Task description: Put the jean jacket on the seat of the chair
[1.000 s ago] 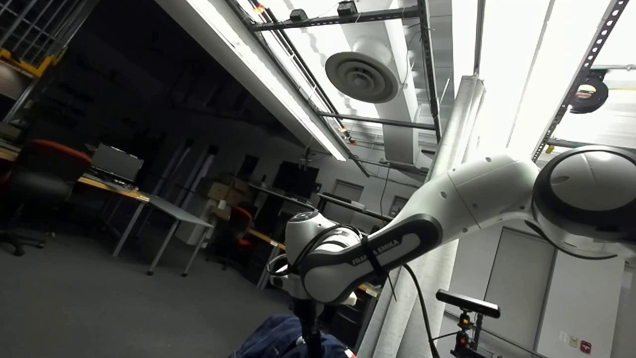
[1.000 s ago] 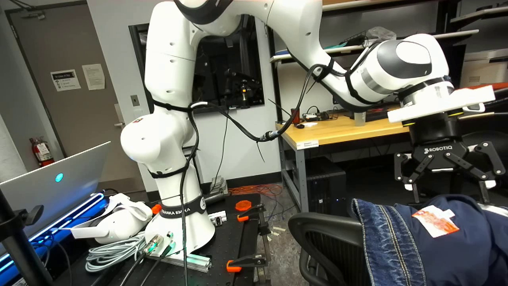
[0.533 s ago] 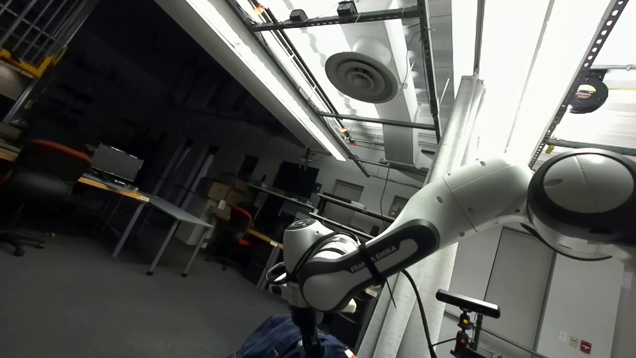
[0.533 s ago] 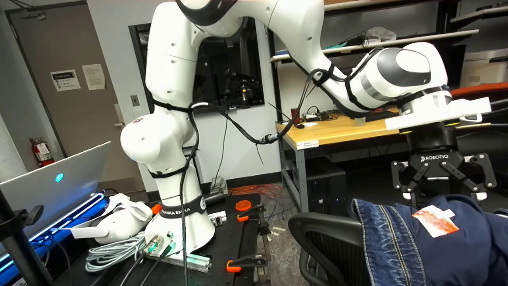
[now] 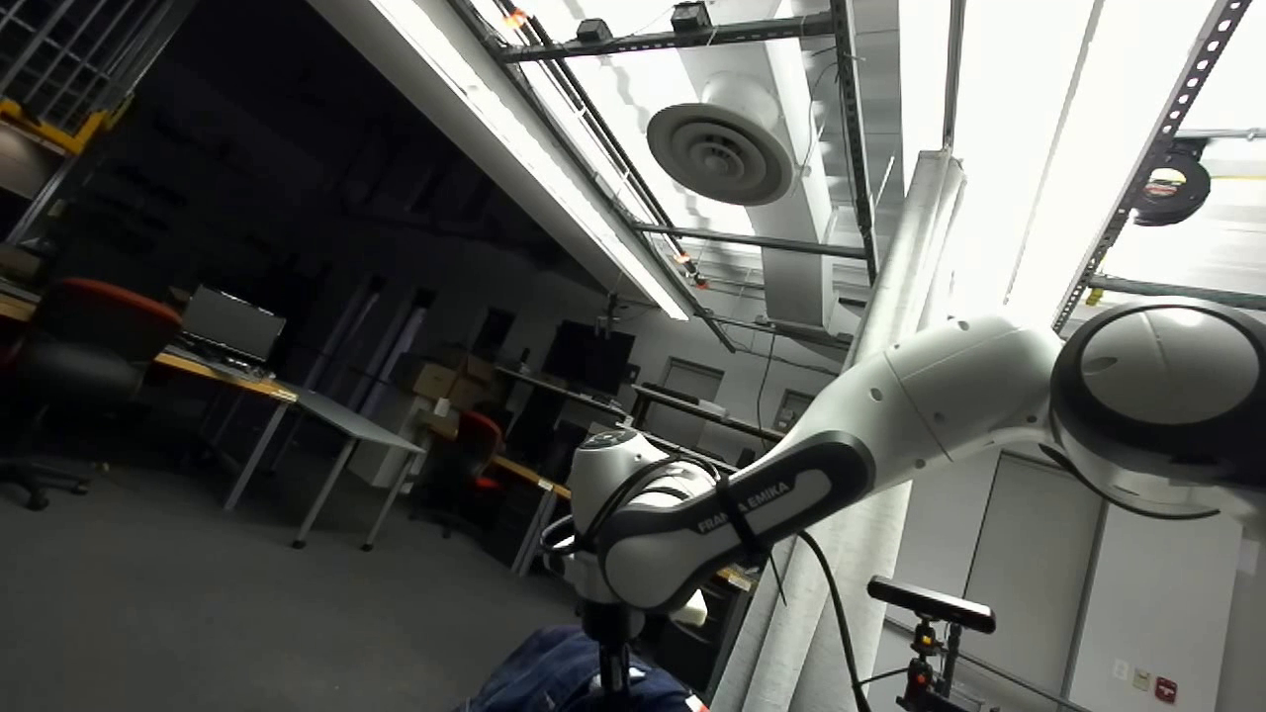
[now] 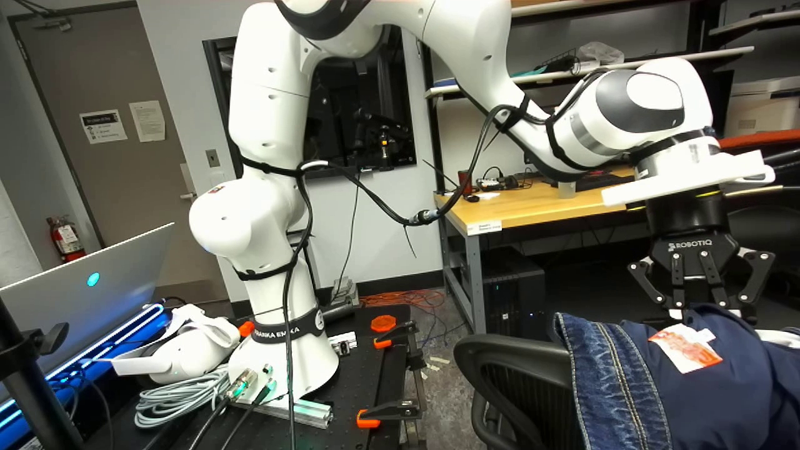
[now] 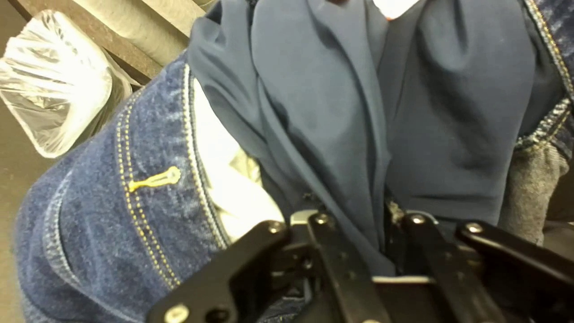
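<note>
The jean jacket (image 6: pixel 719 400) lies in a heap over the black chair (image 6: pixel 528 359), a white and red tag on its dark lining. From an exterior view, a dark blue part of the jacket (image 5: pixel 534 672) shows at the bottom edge. My gripper (image 6: pixel 714 315) points down behind the top of the heap, its fingertips hidden by cloth. In the wrist view the grey-blue lining runs in folds between the fingers of the gripper (image 7: pixel 364 217), which stand close together on the bunched cloth. The chair's seat is hidden or out of view.
A clear plastic-lined bin (image 7: pixel 58 85) stands beyond the jacket in the wrist view. A wooden desk (image 6: pixel 537 209) is behind the gripper. The robot's black base table (image 6: pixel 350 394) carries orange-tipped clamps, a laptop (image 6: pixel 94 275) and coiled cable.
My gripper has come down slightly toward the jacket. Its jaws have narrowed from wide apart to close together, most of it in the last half second. The jacket's near side looks unchanged.
</note>
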Tool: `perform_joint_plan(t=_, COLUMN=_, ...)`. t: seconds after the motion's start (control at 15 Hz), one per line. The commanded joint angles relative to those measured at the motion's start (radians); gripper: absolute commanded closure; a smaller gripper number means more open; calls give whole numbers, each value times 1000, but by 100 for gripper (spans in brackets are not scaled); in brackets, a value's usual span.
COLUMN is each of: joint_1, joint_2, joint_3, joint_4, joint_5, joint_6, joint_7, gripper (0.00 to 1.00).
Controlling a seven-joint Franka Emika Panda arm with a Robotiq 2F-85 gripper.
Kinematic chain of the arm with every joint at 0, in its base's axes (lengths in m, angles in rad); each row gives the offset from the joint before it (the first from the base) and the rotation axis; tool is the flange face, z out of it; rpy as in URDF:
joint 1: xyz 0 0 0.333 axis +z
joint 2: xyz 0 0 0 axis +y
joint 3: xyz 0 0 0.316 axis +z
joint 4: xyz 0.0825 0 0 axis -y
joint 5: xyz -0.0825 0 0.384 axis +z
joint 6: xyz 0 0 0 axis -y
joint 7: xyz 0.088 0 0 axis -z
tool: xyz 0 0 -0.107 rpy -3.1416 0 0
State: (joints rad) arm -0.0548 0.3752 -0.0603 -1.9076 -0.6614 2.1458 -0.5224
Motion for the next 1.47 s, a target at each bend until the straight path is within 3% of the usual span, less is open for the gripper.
perform_joint_plan(t=0.0, joint_1=-17, joint_2=-37, joint_3=9, joint_4=-4, joint_5=41, joint_6=16, joint_7=41, gripper=99)
perform_joint_plan(t=0.27, joint_1=-14, joint_2=-110, joint_3=13, joint_4=-19, joint_5=89, joint_6=-16, joint_7=36, gripper=98)
perform_joint_plan(t=0.67, joint_1=-13, joint_2=-275, joint_3=18, joint_4=43, joint_5=255, joint_6=-141, joint_7=-11, gripper=98)
perform_joint_plan(t=1.07, joint_1=6, joint_2=-370, joint_3=20, joint_4=197, joint_5=364, joint_6=-214, joint_7=19, gripper=98)
perform_joint_plan(t=1.4, joint_1=34, joint_2=-337, joint_3=46, joint_4=440, joint_5=463, joint_6=-309, joint_7=111, gripper=98)
